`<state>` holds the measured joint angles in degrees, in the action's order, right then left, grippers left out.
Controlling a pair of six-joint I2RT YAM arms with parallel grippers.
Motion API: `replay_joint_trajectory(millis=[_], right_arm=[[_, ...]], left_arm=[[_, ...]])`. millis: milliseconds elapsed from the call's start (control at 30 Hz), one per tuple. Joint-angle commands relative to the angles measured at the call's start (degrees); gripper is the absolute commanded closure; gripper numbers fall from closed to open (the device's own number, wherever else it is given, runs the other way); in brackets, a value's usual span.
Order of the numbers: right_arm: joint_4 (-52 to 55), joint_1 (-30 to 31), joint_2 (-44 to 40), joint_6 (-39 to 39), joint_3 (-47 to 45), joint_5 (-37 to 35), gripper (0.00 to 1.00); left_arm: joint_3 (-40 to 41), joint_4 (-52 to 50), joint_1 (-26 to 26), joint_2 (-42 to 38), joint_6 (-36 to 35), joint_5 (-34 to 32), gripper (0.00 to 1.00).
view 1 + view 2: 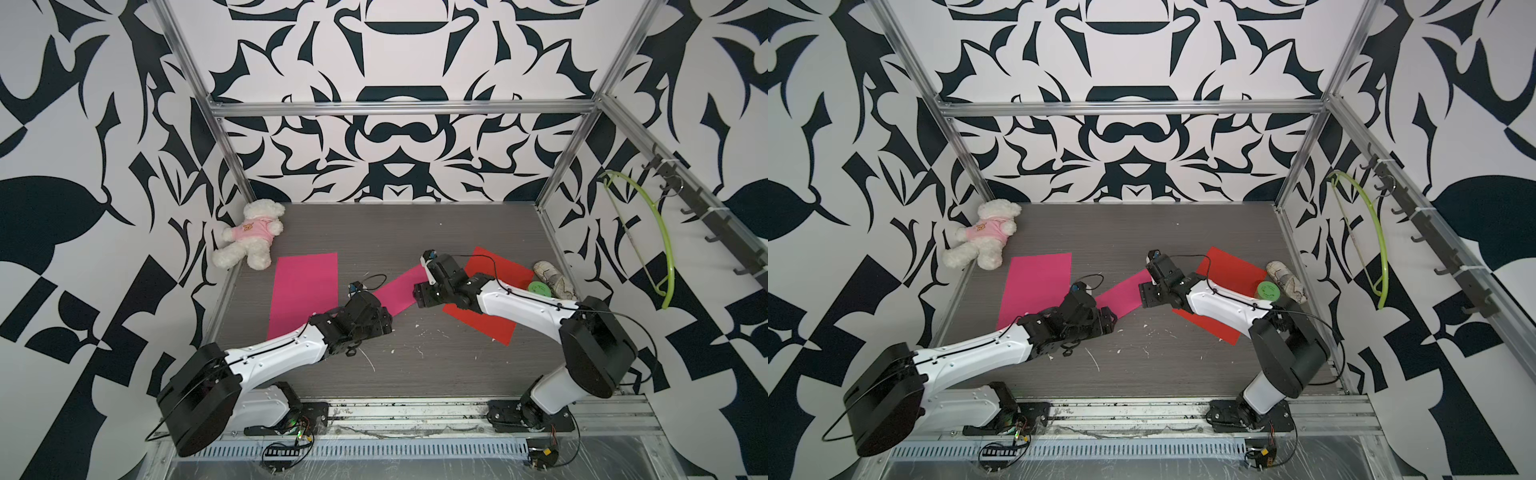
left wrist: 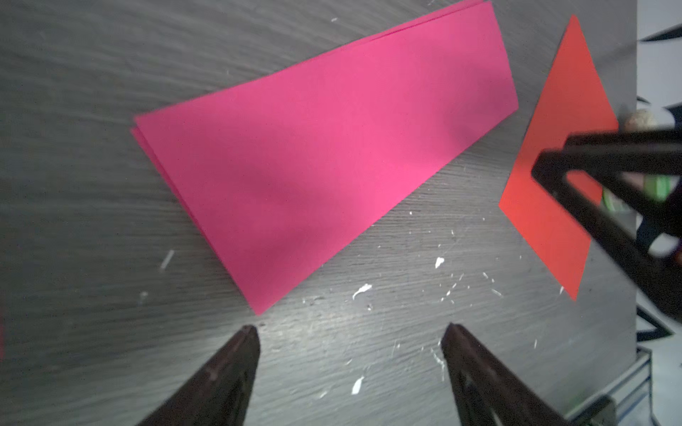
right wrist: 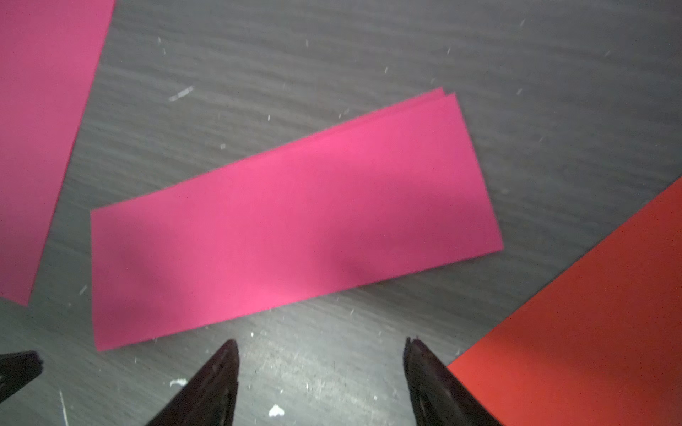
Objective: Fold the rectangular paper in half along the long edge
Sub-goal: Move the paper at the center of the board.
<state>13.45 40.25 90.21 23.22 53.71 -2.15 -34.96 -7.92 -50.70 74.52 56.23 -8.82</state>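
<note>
Fold appears done: pink paper lies doubled and flat near the middle of the surface, layered edges almost flush, left tool and right tool both spread apart, empty, just beside it; at most crease-pressing remains.

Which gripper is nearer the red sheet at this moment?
Right. The right gripper hangs open just beside the red sheet at its edge. The left gripper, open too, is by a corner of the folded pink paper, clearly farther from the red sheet.
</note>
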Motion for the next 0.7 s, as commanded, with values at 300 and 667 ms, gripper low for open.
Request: replay_joint_trajectory(millis=[300, 667], right_arm=[[-5.29, 1.89, 8.02, 7.19, 0.04, -1.01, 0.49], [-5.51, -2.36, 19.85, 3.74, 10.17, -0.79, 0.50]], left_arm=[[-5.90, -0.16, 0.38, 14.44, -0.06, -2.18, 0.78], [-12.78, -0.10, 9.75, 23.25, -5.59, 2.73, 0.79]])
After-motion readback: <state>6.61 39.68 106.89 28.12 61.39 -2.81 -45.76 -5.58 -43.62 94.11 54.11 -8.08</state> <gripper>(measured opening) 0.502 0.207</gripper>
